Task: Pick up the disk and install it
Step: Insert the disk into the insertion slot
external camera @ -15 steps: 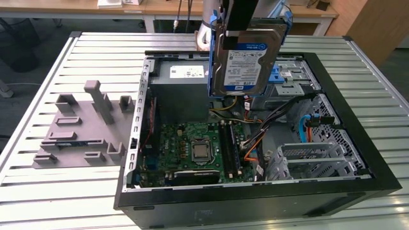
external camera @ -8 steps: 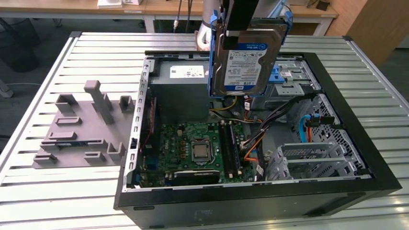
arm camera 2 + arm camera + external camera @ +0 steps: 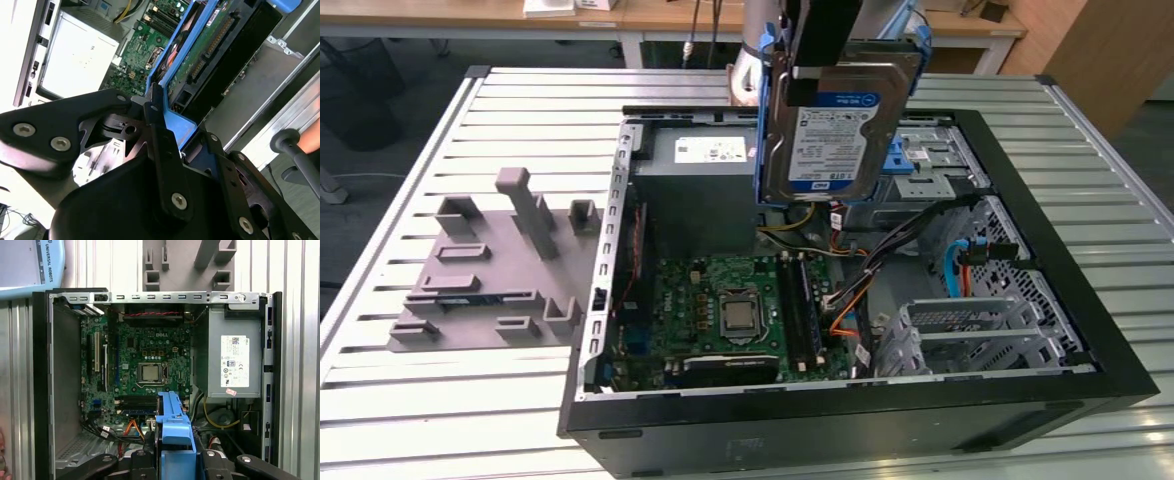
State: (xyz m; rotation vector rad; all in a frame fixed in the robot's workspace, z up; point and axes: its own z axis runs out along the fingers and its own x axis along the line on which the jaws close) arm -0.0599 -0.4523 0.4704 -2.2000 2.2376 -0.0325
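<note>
The disk (image 3: 834, 130), a silver hard drive with a white-and-blue label in a blue bracket, hangs on edge above the far side of the open computer case (image 3: 1067, 340). My gripper (image 3: 821, 55) is shut on its upper end. In the second wrist view the black fingers (image 3: 159, 131) clamp the blue bracket (image 3: 176, 125), and the disk's green circuit side (image 3: 210, 47) runs away from them. The first wrist view has the bracket (image 3: 172, 422) sticking out over the motherboard (image 3: 145, 372).
Inside the case lie the grey power-supply box (image 3: 700, 185), the motherboard (image 3: 727, 310), loose cables (image 3: 854, 300) and a metal drive cage (image 3: 974, 335). A blue latch (image 3: 897, 158) sits at the bay behind the disk. A grey fixture (image 3: 494, 265) stands on the slatted table (image 3: 454, 420).
</note>
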